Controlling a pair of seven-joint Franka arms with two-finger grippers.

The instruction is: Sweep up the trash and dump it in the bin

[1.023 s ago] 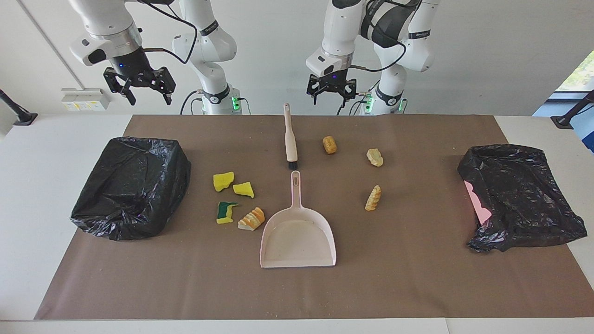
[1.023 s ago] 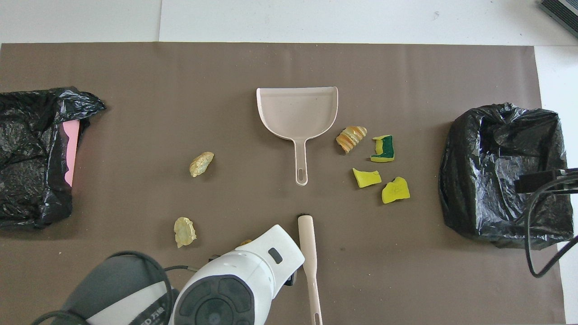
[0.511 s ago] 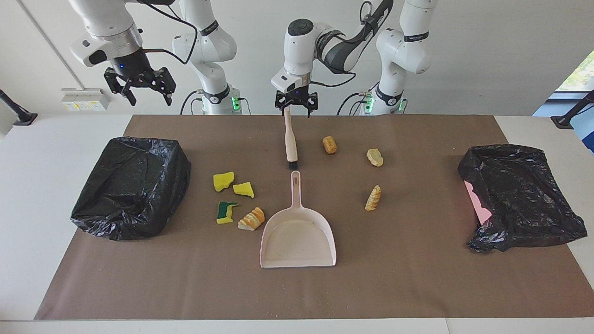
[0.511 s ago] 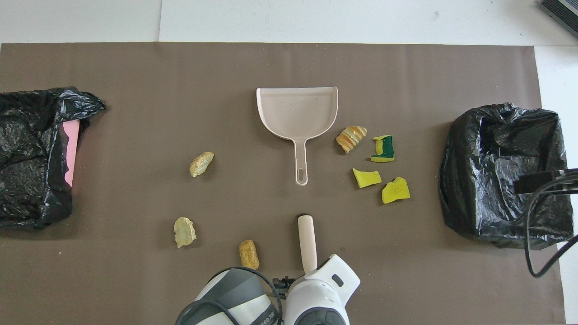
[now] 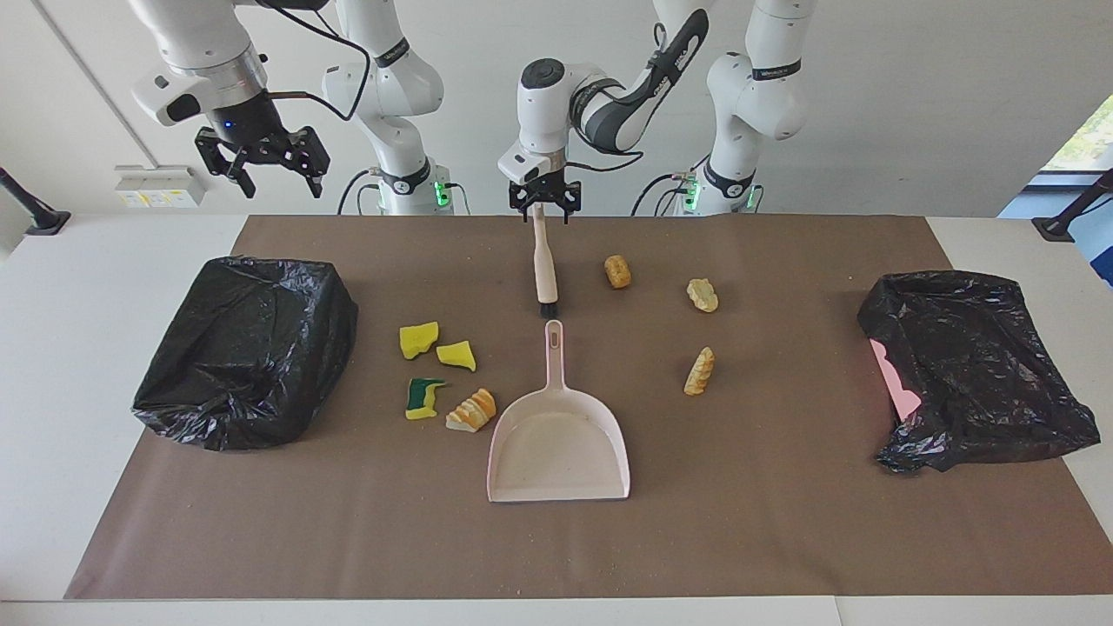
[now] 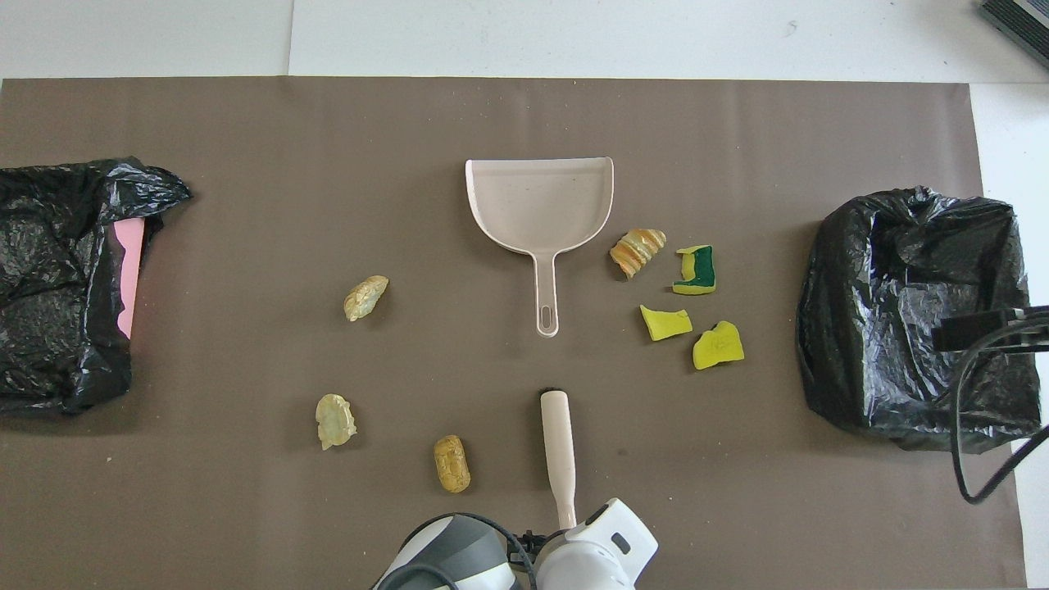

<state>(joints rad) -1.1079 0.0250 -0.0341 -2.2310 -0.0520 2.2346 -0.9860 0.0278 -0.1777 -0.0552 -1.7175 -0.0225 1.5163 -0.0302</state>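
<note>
Now left jaws (image 5: 544,211) dropped from mid-air onto brush (image 5: 544,261) handle tip, straddling it, narrowing but not clamped. Right jaws (image 5: 269,169) wait apart, up over bin (image 5: 248,348). Trash unswept: bread chunks (image 5: 617,271), sponge bits (image 5: 419,339) lie past brush head, either side of dustpan (image 5: 558,443). Sweeping comes next.

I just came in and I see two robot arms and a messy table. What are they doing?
They are starting to clean up. The left gripper is down at the handle end of the pale pink brush, which lies on the brown mat. The right gripper waits open in the air near the black-bagged bin. The pale pink dustpan lies empty, and all the scraps, like the yellow sponge pieces and tan bread chunks, are on the mat.
</note>
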